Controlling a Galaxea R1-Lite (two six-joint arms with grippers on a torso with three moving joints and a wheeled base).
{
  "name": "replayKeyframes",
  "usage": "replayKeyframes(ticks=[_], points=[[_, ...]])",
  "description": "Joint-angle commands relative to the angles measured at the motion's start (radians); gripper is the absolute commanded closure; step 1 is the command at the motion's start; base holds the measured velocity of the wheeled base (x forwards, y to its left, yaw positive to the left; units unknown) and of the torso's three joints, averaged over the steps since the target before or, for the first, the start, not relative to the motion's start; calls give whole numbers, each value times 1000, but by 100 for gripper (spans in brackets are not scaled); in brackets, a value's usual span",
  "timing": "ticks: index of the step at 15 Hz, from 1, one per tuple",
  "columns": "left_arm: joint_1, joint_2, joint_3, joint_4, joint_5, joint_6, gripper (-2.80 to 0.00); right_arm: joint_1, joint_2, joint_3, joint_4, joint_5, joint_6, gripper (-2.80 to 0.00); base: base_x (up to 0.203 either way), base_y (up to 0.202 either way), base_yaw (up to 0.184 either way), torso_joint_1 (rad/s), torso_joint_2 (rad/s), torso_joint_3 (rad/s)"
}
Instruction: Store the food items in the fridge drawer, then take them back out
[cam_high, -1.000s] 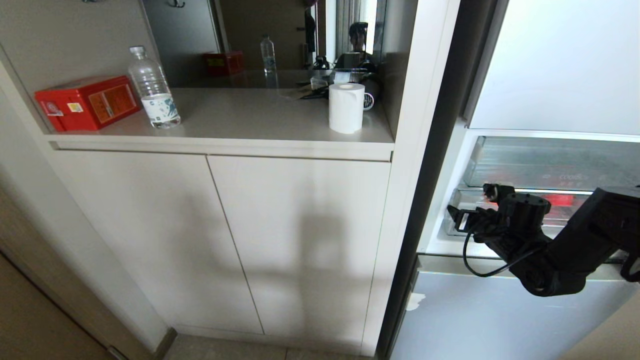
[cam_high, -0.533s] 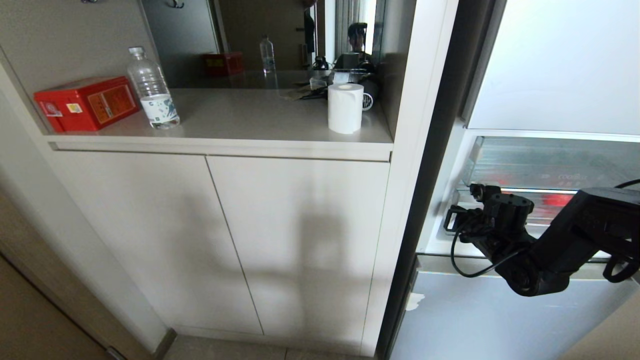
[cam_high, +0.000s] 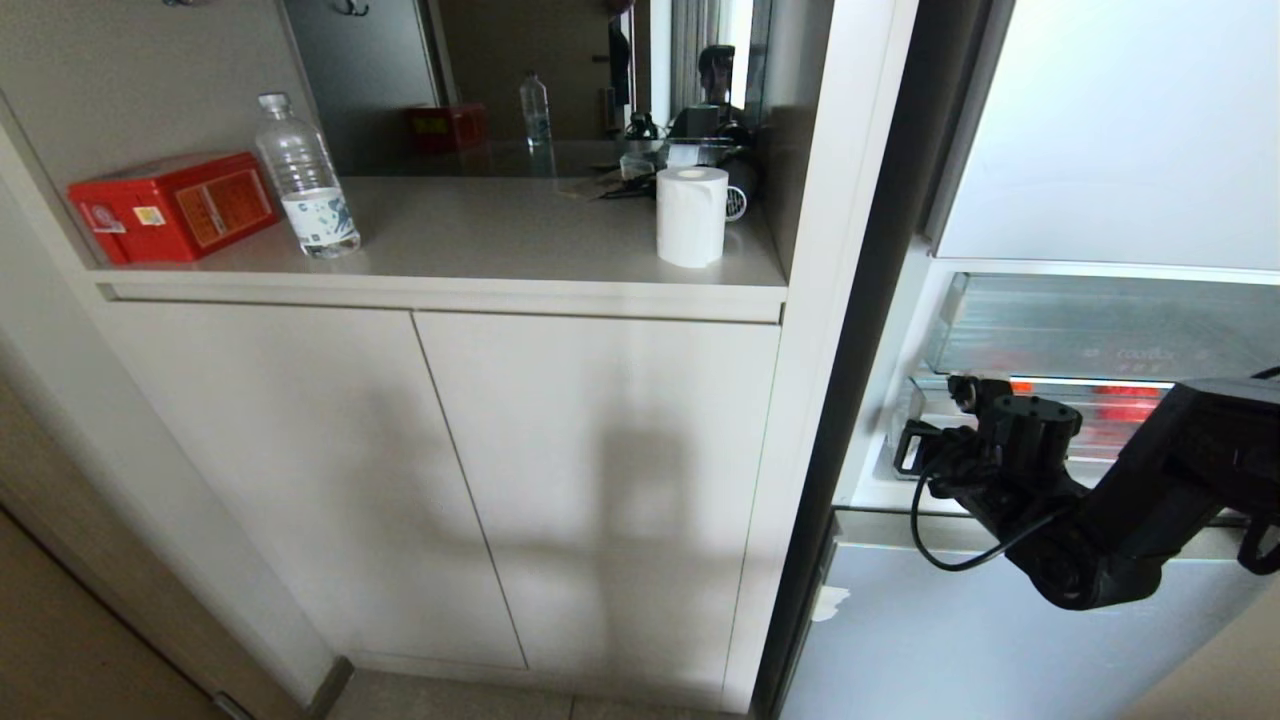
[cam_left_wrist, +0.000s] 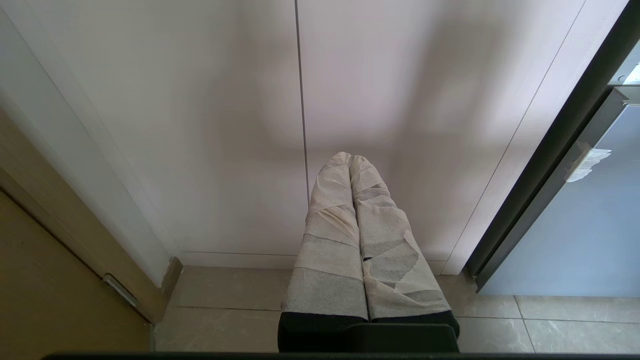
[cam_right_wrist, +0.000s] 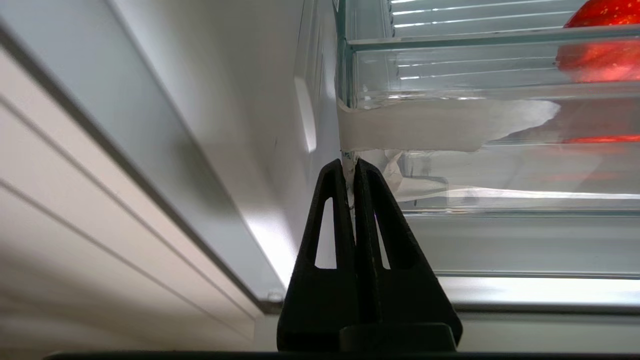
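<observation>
The fridge drawer (cam_right_wrist: 475, 75) is a clear bin with a ribbed floor and white tape (cam_right_wrist: 440, 125) across its front corner. A glossy red apple (cam_right_wrist: 602, 47) lies inside it, towards the far end. My right gripper (cam_right_wrist: 354, 162) is shut on a white tape tab that hangs from that corner. In the head view the same gripper (cam_high: 915, 445) sits at the left end of the drawer (cam_high: 1080, 345), with the apple's red (cam_high: 1125, 405) showing through the front wall. My left gripper (cam_left_wrist: 349, 159), its fingers wrapped in tape, is shut on nothing and hangs low before the cabinet doors.
A counter (cam_high: 480, 240) to the left carries a red box (cam_high: 175, 205), a water bottle (cam_high: 305, 180) and a paper roll (cam_high: 690, 215). The frosted fridge door (cam_high: 1000, 620) is below my right arm. A white fridge side wall (cam_right_wrist: 240, 125) stands close beside the drawer corner.
My right gripper has closed on the tape tab at the drawer corner. The right arm has shifted only slightly. The left arm has not moved.
</observation>
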Motion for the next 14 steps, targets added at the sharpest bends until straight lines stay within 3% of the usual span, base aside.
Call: replayKeyframes(ticks=[1,9,14], points=[[0,0,0,0,0,0,0,0,-47,94,-39,0,0,0,0,0,0,0,0,0],[0,0,0,0,0,0,0,6,-118,434,-259,7,13,0,0,0,0,0,0,0],[0,0,0,0,0,0,0,7,-140,526,-268,9,53,0,0,0,0,0,0,0]])
